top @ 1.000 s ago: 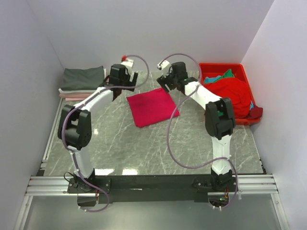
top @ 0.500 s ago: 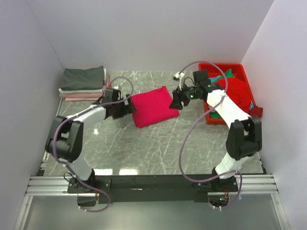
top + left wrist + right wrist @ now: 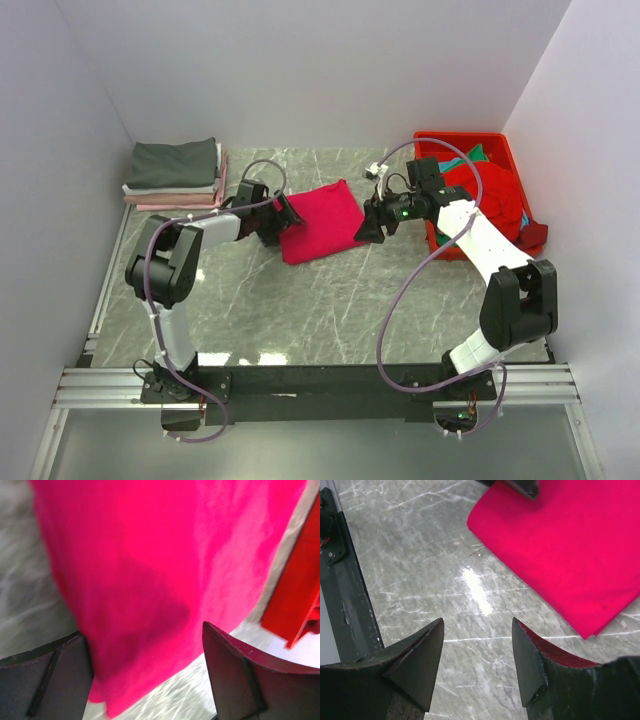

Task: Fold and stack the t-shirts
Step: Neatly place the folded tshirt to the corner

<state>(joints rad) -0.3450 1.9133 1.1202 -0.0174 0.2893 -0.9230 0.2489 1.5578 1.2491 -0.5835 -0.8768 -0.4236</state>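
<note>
A folded crimson-pink t-shirt (image 3: 322, 220) lies on the marble table (image 3: 330, 310) at mid back. My left gripper (image 3: 283, 220) is open at its left edge. In the left wrist view the shirt (image 3: 150, 555) lies between the spread fingers (image 3: 45, 680), around my gripper (image 3: 145, 672). My right gripper (image 3: 367, 226) is open at the shirt's right edge. In the right wrist view it (image 3: 477, 650) hovers over bare marble, with the shirt (image 3: 565, 545) just beyond it. A stack of folded shirts (image 3: 175, 165), dark grey on top of white and pale pink, sits at the back left.
A red plastic bin (image 3: 460, 137) at the back right holds a heap of red cloth (image 3: 495, 195) and a teal-green shirt (image 3: 465, 160). The bin also shows in the left wrist view (image 3: 295, 595). White walls close in the table on three sides.
Both arms swung away from the back of the table. The left gripper came to the shirt's left edge and the right gripper to its right edge. The shirt has not moved.
</note>
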